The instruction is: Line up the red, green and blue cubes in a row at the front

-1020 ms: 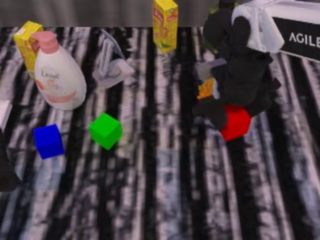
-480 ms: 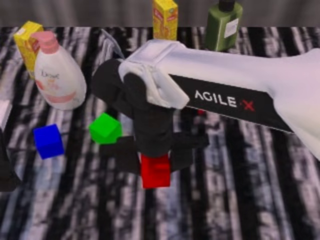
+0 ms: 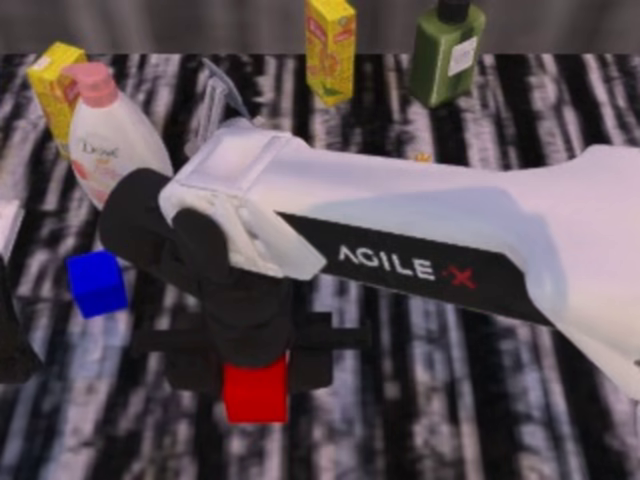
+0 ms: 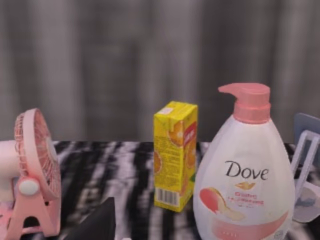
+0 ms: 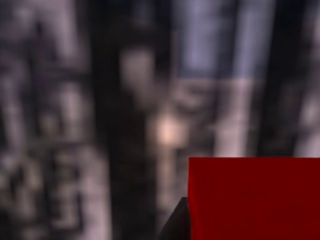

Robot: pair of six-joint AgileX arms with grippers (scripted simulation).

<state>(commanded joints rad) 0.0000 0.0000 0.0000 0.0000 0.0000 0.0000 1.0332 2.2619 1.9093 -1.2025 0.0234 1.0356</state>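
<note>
The red cube is near the front, left of centre, with my right gripper shut on it, a black finger on each side. It fills a corner of the right wrist view above the striped cloth. By the left side of the table sits the blue cube. My right arm hides the green cube. At the left edge, my left arm stays parked.
A Dove pump bottle, a yellow carton and a grey holder stand at the back left. Another yellow carton and a green bottle line the back. A pink fan shows in the left wrist view.
My right arm has carried the red cube from the right middle of the table toward the front and left. The arm now covers the green cube. The blue cube has not moved.
</note>
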